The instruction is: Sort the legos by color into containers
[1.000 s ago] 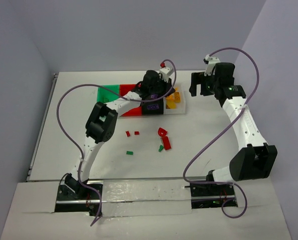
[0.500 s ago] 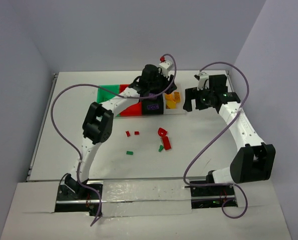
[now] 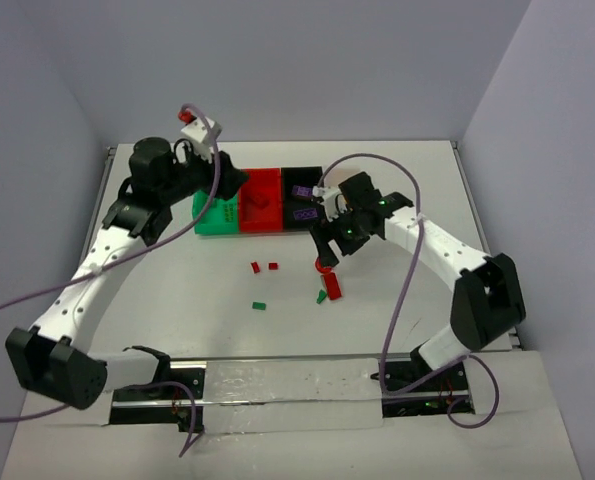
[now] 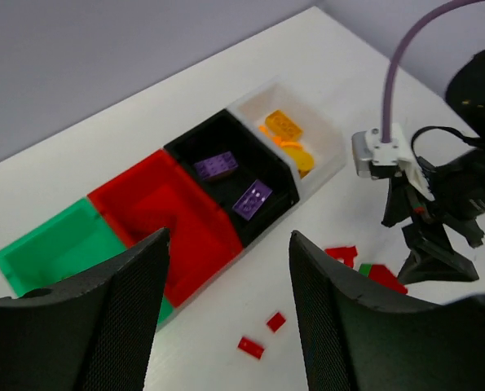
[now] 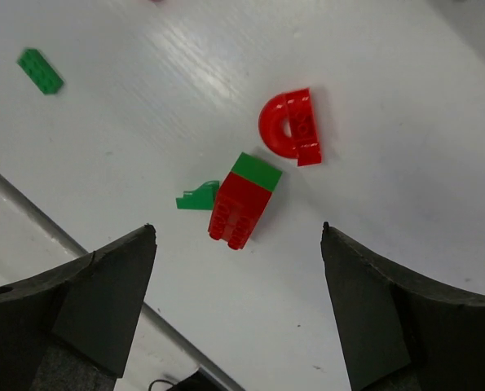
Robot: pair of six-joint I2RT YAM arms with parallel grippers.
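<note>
Six legos lie loose on the white table (image 3: 177,290): a red arch (image 5: 289,126), a red brick (image 5: 240,204) with a green piece at its far end, and a small green wedge (image 5: 197,198) just beside that brick form one cluster. A flat green plate (image 5: 40,71) lies apart to the left, and two small red plates (image 3: 255,267) (image 3: 273,266) lie side by side nearer the bins. Behind them, the containers stand joined in a row: the green bin (image 4: 50,252), the red bin (image 4: 169,220), the black bin (image 4: 195,147) with two purple bricks (image 4: 216,165) (image 4: 253,199) inside, and the clear bin (image 4: 328,151) holding orange-yellow bricks (image 4: 283,126). The right gripper (image 3: 329,248) hangs over the arch-and-brick cluster, its fingers (image 5: 103,301) spread wide on either side of it and gripping nothing. The left gripper (image 4: 230,240) is raised above the green and red end of the row, its fingers (image 4: 103,318) also apart, with nothing between them. From above, the right arm hides most of the clear bin.
</note>
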